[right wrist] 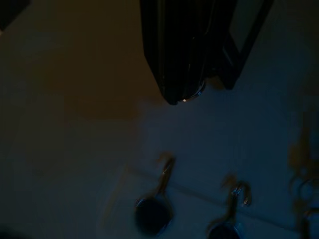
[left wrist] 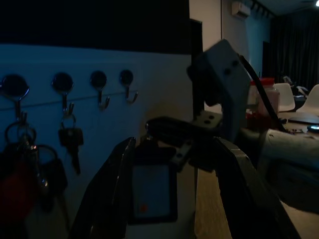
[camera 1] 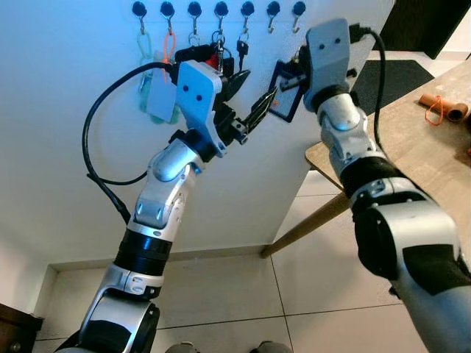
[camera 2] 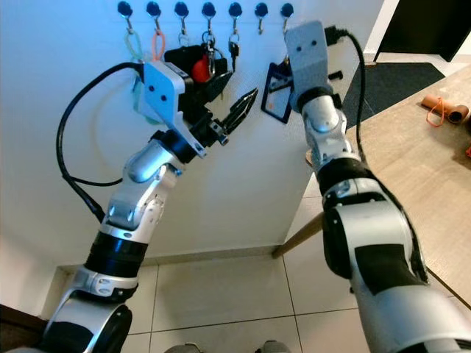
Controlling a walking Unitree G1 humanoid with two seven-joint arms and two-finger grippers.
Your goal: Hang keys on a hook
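In the left eye view, the black key tag (camera 1: 283,91) is held pinched in the right hand (camera 1: 288,82), raised just below the row of wall hooks (camera 1: 272,10). In the left wrist view, the left hand (left wrist: 174,194) is seen spread wide, the tag framed between its fingers (left wrist: 112,189), untouched.

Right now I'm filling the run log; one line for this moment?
right gripper: holds black card holder below empty hooks | left gripper: open beside it | not hung
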